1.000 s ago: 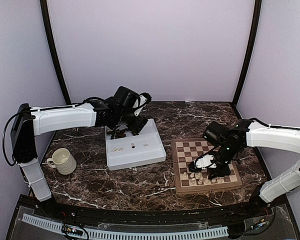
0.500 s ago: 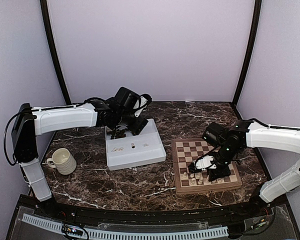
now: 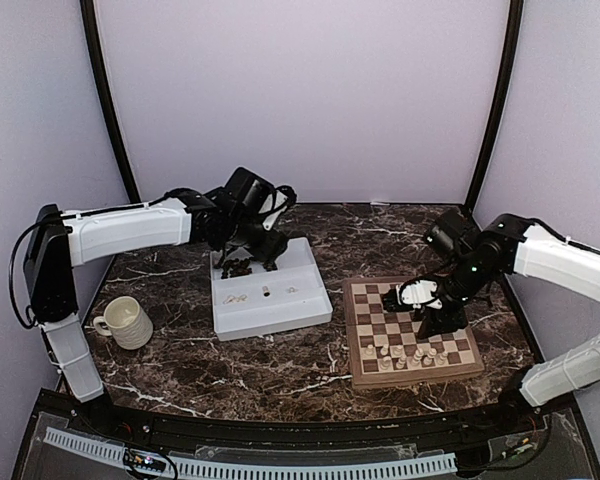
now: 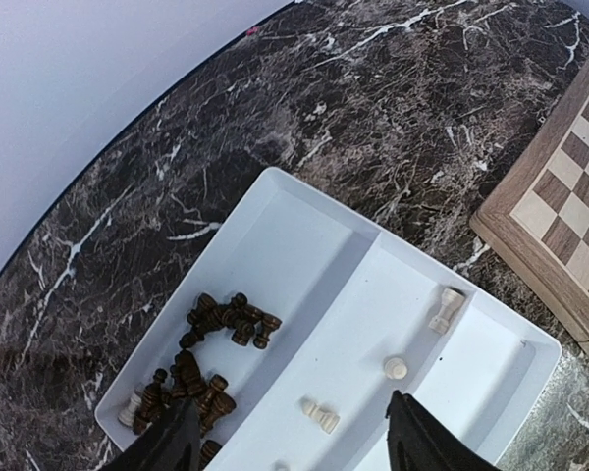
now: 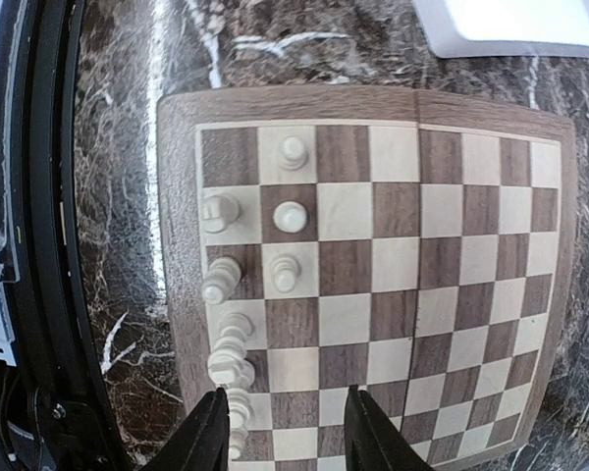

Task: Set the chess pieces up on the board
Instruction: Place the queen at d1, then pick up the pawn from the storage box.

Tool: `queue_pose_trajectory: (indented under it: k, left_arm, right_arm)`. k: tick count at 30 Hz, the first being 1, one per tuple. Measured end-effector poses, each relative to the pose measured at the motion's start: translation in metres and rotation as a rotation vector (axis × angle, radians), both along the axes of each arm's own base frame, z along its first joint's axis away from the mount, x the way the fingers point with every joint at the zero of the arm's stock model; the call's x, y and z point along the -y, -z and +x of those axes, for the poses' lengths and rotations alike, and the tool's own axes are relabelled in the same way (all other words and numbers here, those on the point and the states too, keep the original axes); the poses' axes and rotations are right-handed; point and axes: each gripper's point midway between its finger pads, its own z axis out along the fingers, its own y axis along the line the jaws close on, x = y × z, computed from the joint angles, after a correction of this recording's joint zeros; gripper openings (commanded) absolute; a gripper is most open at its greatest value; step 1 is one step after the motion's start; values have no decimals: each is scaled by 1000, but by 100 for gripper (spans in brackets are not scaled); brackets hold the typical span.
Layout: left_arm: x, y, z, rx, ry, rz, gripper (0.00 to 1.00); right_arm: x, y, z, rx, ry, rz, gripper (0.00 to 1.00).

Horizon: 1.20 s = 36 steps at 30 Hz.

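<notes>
Several chess pieces [image 5: 290, 216] on the board [image 5: 471, 294], more in tray [image 4: 304, 245]

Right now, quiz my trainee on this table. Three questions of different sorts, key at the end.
1. True or false: only pale pieces stand on the board.
2. Pick one: the mug stands nearest A) the left arm's base, B) the board, C) the right arm's base.
3. Fill in: the dark pieces lie heaped in the white ___.

Key: 1 true; 2 A; 3 tray.
</notes>
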Motion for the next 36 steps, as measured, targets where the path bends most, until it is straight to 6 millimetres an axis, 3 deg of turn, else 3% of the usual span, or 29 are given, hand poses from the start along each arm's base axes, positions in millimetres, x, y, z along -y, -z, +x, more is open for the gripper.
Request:
queue_pose_trajectory:
  k: [3, 7, 11, 16, 18, 23, 27, 36]
  left_arm:
    - [-17, 7, 3, -84, -17, -16, 54]
    - [-32, 24, -1, -218, -11, -27, 51]
    - [-17, 42, -17, -337, 59, -32, 51]
    - [2, 69, -23, -453, 111, -28, 51]
    - [2, 81, -25, -488, 106, -14, 50]
    - [-5, 85, -24, -515, 56, -12, 47]
    - [-16, 86, -16, -538, -36, -49, 46]
    - [-45, 118, -16, -638, -242, -128, 46]
  right_arm:
    - [2, -13, 19, -11, 78, 69, 41]
    - [-2, -24, 47, -25, 176, 173, 40]
    - [-17, -22, 60, -71, 214, 244, 39]
    - [-34, -13, 71, -132, 233, 292, 37]
    - [-39, -12, 77, -134, 246, 305, 37]
    - [-57, -29, 107, -107, 292, 363, 36]
    - [-91, -43, 136, -71, 295, 406, 35]
    - [-191, -29, 153, -114, 282, 398, 33]
